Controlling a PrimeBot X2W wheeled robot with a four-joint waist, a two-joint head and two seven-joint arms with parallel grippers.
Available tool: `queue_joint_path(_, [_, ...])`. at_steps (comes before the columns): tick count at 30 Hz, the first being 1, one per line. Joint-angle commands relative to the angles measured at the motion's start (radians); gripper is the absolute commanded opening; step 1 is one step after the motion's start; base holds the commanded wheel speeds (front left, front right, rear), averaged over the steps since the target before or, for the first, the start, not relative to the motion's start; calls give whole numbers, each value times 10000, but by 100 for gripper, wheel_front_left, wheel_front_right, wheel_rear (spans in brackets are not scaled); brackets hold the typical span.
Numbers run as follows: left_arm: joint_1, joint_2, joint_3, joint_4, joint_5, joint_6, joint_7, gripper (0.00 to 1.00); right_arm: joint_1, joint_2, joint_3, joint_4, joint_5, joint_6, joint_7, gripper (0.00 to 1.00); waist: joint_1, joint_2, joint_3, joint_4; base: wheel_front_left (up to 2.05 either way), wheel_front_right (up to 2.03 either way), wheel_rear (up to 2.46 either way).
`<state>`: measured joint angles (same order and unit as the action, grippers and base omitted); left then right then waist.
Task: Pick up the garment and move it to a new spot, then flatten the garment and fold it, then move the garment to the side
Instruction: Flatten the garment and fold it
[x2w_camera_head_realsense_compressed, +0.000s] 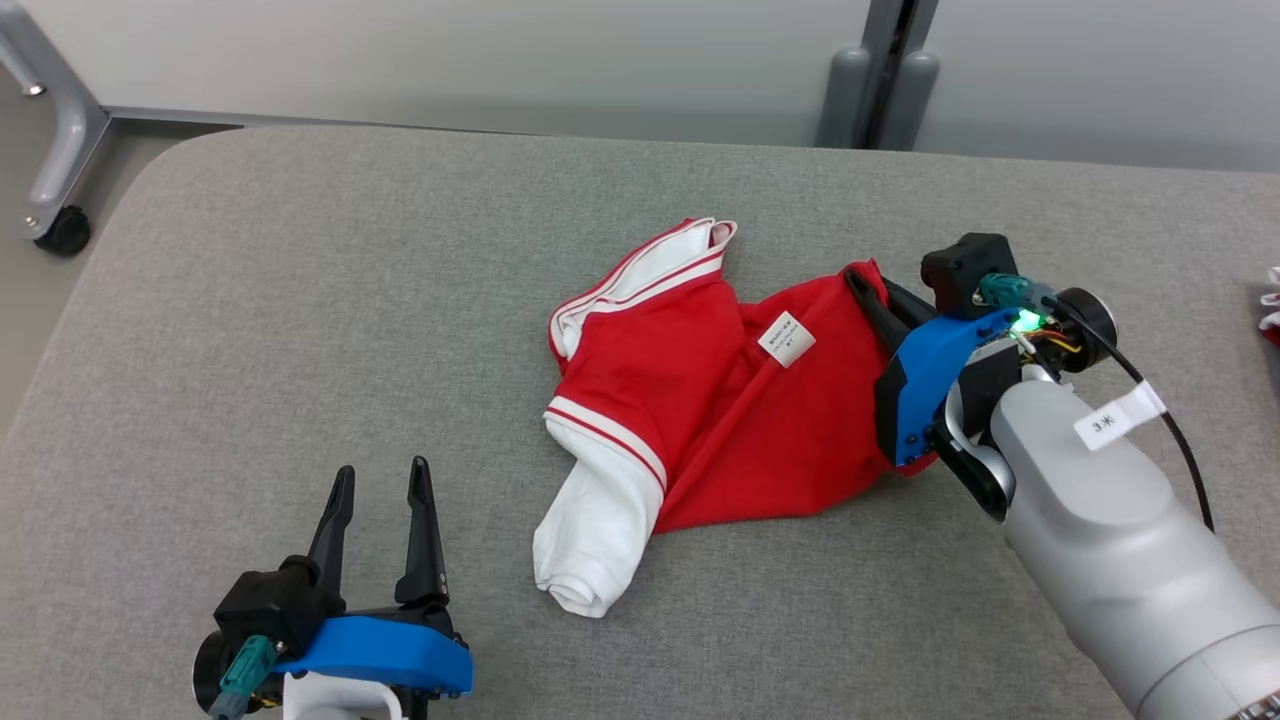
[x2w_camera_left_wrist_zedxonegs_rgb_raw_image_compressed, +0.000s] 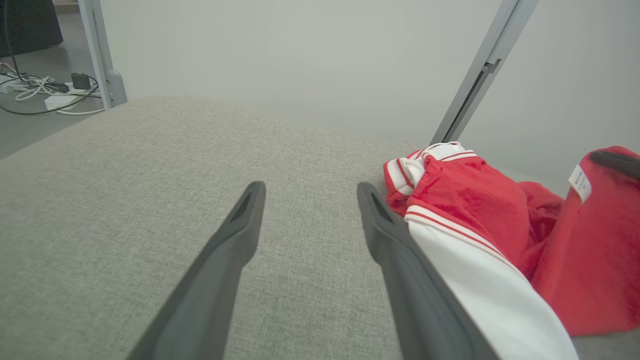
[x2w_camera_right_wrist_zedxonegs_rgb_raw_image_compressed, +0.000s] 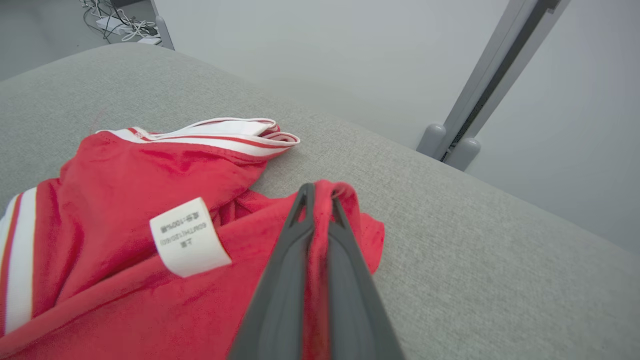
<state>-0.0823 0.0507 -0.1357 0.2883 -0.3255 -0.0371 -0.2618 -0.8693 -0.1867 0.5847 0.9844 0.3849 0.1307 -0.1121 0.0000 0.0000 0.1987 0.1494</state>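
- The garment (x2w_camera_head_realsense_compressed: 720, 420), red with white parts, lies crumpled near the middle of the grey tabletop (x2w_camera_head_realsense_compressed: 300, 300). Its long axis runs roughly from left to right in the head view, slightly tilted.
- Its white sleeve (x2w_camera_head_realsense_compressed: 595, 520) points toward the robot and a little to the left. A white striped edge (x2w_camera_head_realsense_compressed: 690, 245) points to the far side. A white label (x2w_camera_head_realsense_compressed: 787, 340) lies face up on the red cloth.
- The right gripper (x2w_camera_head_realsense_compressed: 862, 278) is at the garment's right end, its fingers pressed together and pinching a fold of red cloth.
- The left gripper (x2w_camera_head_realsense_compressed: 382, 468) is at the near left, apart from the garment, with its fingers spread and holding nothing.
- Behind the tabletop stands a grey post (x2w_camera_head_realsense_compressed: 880, 90). A caster wheel (x2w_camera_head_realsense_compressed: 62, 230) is on the floor at the far left, and another red and white cloth (x2w_camera_head_realsense_compressed: 1270, 300) lies at the right edge.
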Motion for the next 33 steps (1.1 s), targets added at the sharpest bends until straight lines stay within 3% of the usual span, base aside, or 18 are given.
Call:
queue_joint_path(1, [-20,-5,53,-6,42,-30,-47,100,275,-89,-22,-88,58,1,-132,0,0,0,-117,-142,0,0,0])
queue_joint_path(7, [121,-6,189,-45,218,-54,-47,100,1853,-570,-378,-1555,178,1,-977,0,0,0,-404,-833,0,0,0])
queue_joint_path(11, [196,5,335,-98,290,-66,-47,100,3495,-733,-1211,-2620,-114,1,-1224,0,0,0,-523,-1327,0,0,0])
queue_joint_path(17, [236,83,472,-110,434,-126,-47,100,6048,5,-3020,-4244,-933,1,-1478,2,0,0,-458,-1996,0,0,0])
queue_joint_path(19, [197,101,469,-68,466,-151,-47,100,6571,275,-3475,-4468,-1356,1,-1511,32,0,0,-428,-2060,0,0,0])
queue_joint_path(20, [183,98,465,-51,463,-158,-47,100,6754,386,-3704,-4592,-1539,1,-1529,42,0,0,-416,-2085,0,0,0])
queue_joint_path(21, [174,100,467,-35,460,-175,-47,100,6966,469,-3916,-4698,-1696,-1,-1531,45,0,0,-408,-2105,0,0,0])
queue_joint_path(22, [170,100,474,-22,472,-188,-47,100,7148,536,-4099,-4795,-1872,-1,-1535,100,0,0,-402,-2124,0,0,0])
queue_joint_path(26, [192,93,481,27,518,-219,-47,100,7749,809,-4782,-5202,-2262,1,-1540,100,0,0,-420,-2152,0,0,0])
queue_joint_path(33, [253,62,406,121,545,-248,-47,100,8138,730,-5695,-6103,-2608,1,-1542,100,0,0,-582,-2103,0,0,0])
